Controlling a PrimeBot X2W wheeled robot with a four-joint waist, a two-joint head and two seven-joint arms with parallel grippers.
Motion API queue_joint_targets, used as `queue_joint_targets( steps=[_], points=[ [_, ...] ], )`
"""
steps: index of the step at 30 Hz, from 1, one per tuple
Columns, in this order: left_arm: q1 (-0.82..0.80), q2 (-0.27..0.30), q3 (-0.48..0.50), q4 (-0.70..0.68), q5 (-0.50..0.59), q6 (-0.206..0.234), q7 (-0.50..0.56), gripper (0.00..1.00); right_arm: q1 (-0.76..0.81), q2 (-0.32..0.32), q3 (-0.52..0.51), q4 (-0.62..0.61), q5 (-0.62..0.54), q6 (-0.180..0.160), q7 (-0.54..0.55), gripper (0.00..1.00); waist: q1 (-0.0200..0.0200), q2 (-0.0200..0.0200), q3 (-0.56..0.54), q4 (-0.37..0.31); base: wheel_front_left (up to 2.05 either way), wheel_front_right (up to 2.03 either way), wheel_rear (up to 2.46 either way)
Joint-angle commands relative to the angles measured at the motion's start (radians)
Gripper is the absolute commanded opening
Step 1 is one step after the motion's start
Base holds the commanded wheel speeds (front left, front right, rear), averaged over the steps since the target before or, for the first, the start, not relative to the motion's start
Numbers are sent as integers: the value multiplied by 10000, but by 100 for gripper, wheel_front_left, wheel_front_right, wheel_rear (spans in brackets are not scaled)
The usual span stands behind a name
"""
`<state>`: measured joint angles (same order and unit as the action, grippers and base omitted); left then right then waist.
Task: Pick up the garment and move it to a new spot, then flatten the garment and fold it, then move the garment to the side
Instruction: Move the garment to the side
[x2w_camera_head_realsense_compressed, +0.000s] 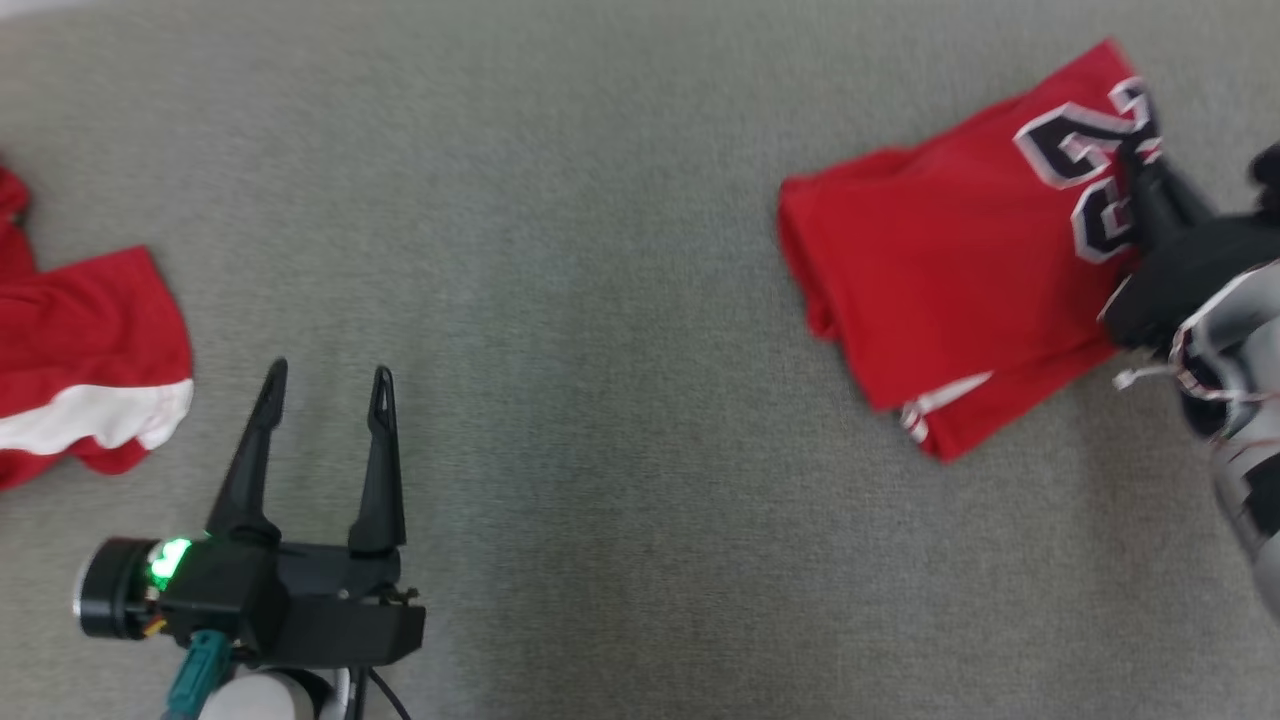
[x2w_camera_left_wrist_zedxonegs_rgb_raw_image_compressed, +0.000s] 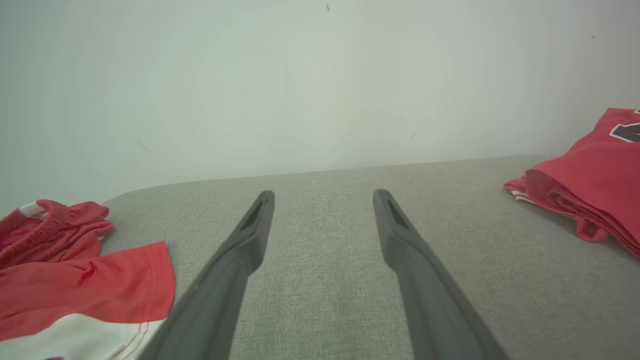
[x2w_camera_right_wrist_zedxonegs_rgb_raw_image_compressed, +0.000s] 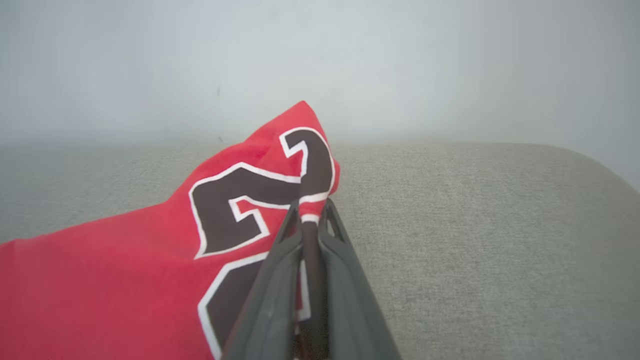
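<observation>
Red jersey (x2w_camera_head_realsense_compressed: 930, 270) w/ black, white-edged numbers lies folded on the grey fabric bench (x2w_camera_head_realsense_compressed: 600, 450), far right in head view; the right tool (x2w_camera_right_wrist_zedxonegs_rgb_raw_image_compressed: 310, 212) is clamped shut on its numbered edge, a pinch of cloth raised btwn the fingers (x2w_camera_right_wrist_zedxonegs_rgb_raw_image_compressed: 272, 300). The left tool (x2w_camera_head_realsense_compressed: 330, 375) is at lower left w/ prongs spread wide, gripping nothing, over bare bench. A 2nd red garment (x2w_camera_head_realsense_compressed: 90, 330) w/ a white band lies crumpled at the far left edge, near the left tool, not touching it.
</observation>
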<state>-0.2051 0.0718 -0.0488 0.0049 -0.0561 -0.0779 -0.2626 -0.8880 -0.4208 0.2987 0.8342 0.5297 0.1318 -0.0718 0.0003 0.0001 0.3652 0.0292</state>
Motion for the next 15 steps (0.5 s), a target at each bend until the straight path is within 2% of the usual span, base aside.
queue_joint_targets(
  steps=[1, 10, 15],
  points=[
    [-225, 108, 48, -213, 106, 58, -29, 100, -295, -209, 83, 39, 121, -26, -98, 0, -3, -1, 1219, -907, 0, 0, 0],
    [-509, 737, -14, -1560, 679, 129, 467, 100, -1588, -1104, 597, 496, 596, -26, -478, 0, -3, -1, 2311, -2184, 0, 0, 0],
    [-431, 1002, -11, -2395, 866, 124, 991, 100, -2199, -1455, 781, 755, 772, -26, -621, 0, -3, -1, 2703, -2604, 0, 0, 0]
  ],
)
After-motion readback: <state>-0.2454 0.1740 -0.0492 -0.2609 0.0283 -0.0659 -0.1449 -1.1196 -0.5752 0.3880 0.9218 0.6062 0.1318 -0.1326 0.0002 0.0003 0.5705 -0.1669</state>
